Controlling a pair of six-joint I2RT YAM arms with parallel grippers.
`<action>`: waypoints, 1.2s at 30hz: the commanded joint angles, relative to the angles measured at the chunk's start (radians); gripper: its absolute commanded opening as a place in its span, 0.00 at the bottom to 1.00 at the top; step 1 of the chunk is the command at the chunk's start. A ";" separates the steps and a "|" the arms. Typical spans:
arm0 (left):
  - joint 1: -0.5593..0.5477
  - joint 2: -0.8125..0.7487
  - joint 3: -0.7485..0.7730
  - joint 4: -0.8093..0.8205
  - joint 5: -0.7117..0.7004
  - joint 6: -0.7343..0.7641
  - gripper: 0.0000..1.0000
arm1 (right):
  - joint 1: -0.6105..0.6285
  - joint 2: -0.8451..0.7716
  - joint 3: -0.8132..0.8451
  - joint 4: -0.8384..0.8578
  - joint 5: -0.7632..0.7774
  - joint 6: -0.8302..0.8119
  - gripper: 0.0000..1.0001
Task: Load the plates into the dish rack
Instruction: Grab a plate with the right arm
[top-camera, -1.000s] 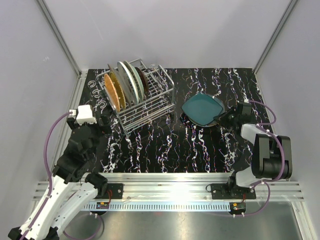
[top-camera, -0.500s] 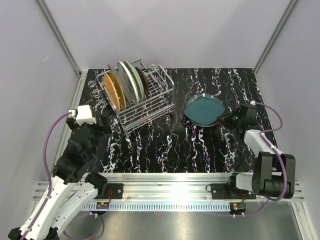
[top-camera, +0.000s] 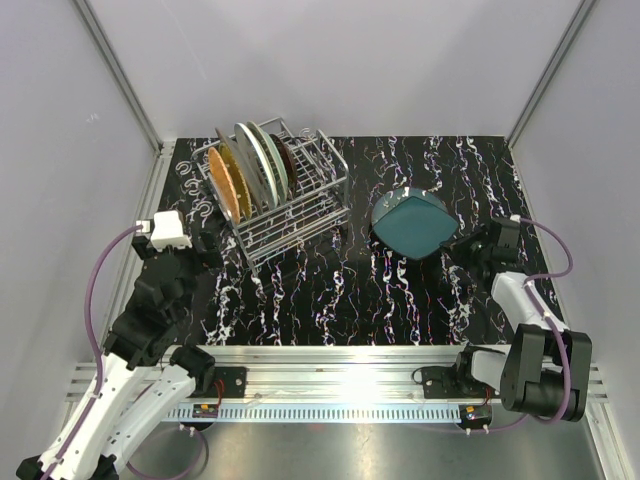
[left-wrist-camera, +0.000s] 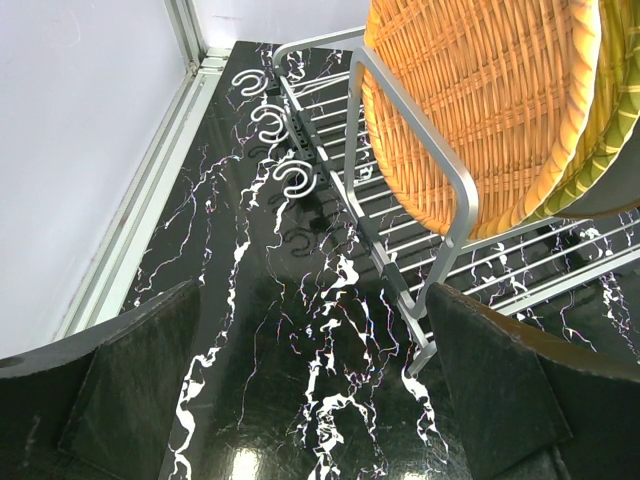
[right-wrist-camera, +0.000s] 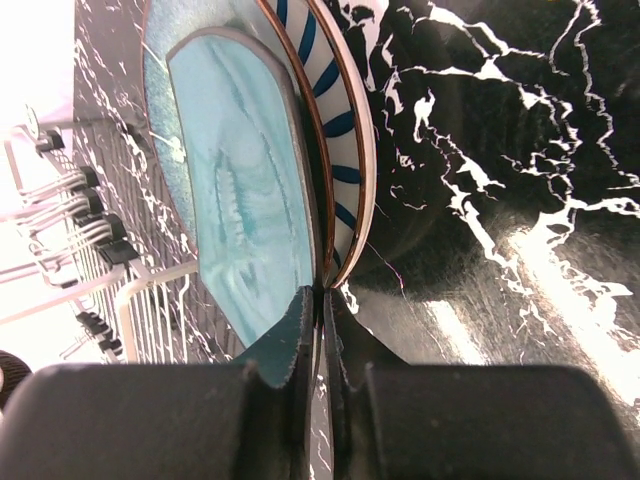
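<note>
Surface: black table (top-camera: 330, 290) with white squiggly lines, and pale walls all round it.
Rack: the dish rack (top-camera: 300, 205) sits at the back left of the table, well apart from the right arm.
Plates in the rack: the orange plate (left-wrist-camera: 470, 100) stands on its edge at the near end, with more plates (top-camera: 262, 160) lined up behind it.
Last plate: the teal plate (top-camera: 415, 222) is out on the table to the right of the rack, not in it yet.
What changed: a second ago the teal plate lay almost flat. Now it is lifted a little at the gripped rim.
Right fingers: the right gripper (right-wrist-camera: 321, 298) has squeezed tight on the plate's rim, with the edge pinched between its fingers.
Stripes: a striped plate (right-wrist-camera: 345, 130) sits right against the back of the teal one. I cannot tell if it is pinched too.
Right arm: it has swung out to the right while the plate moved along with it.
Left fingers: the left gripper (left-wrist-camera: 312, 300) waits just beside the near end of the rack. Its fingers are spread wide and hold nothing, and it has not moved.
What it means: the grab looks done. The next job is probably to carry the plate over and slide it into the empty-looking far part of the rack.
Watch out: if two plates come up together, one could slip.
</note>
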 joint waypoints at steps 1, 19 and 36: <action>0.003 -0.011 0.007 0.042 0.018 -0.004 0.99 | -0.024 -0.023 -0.004 -0.004 0.003 0.024 0.00; 0.003 -0.008 0.007 0.044 0.026 -0.002 0.99 | -0.030 0.054 -0.019 0.085 -0.070 0.055 0.00; 0.003 -0.010 0.009 0.041 0.029 -0.004 0.99 | -0.010 -0.003 -0.042 0.116 -0.247 0.050 0.00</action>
